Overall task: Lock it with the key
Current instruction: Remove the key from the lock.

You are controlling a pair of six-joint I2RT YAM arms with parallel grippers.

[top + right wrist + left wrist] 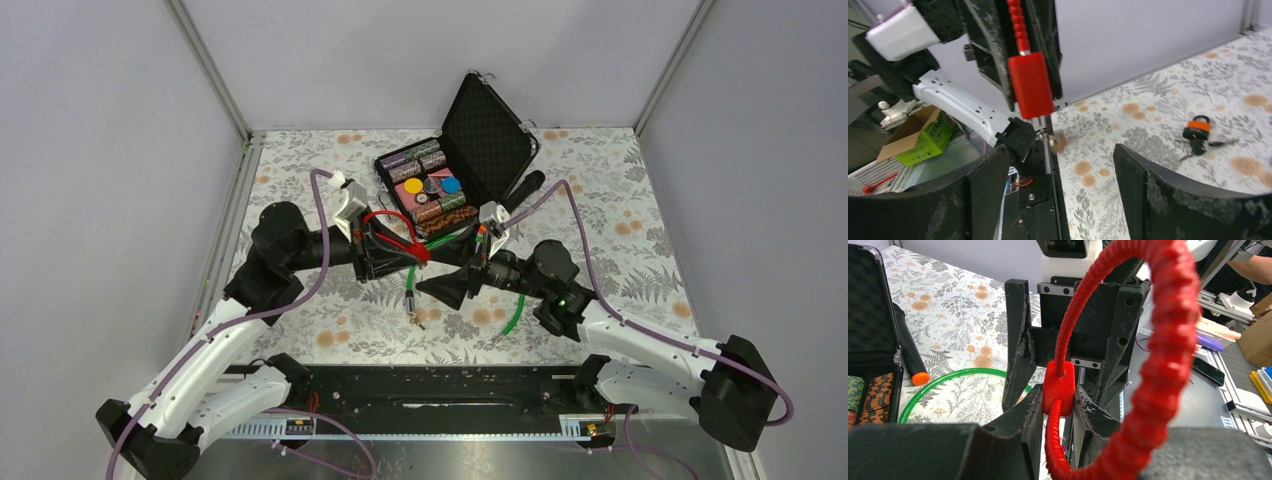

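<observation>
Your left fingers point(1030, 412) pinch the red lock body point(1030, 85) steady, presenting the tiny silvery key point(1042, 134), apparently seated in its end, just beyond your wide-spread right fingers point(1158, 195), for turning.

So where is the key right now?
Right wrist view, centre: the key pokes out under the red cable lock body, which the left gripper clamps, ahead of the open right gripper.

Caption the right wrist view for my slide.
Left gripper holds red cable lock, key at its base; right gripper open.
</observation>
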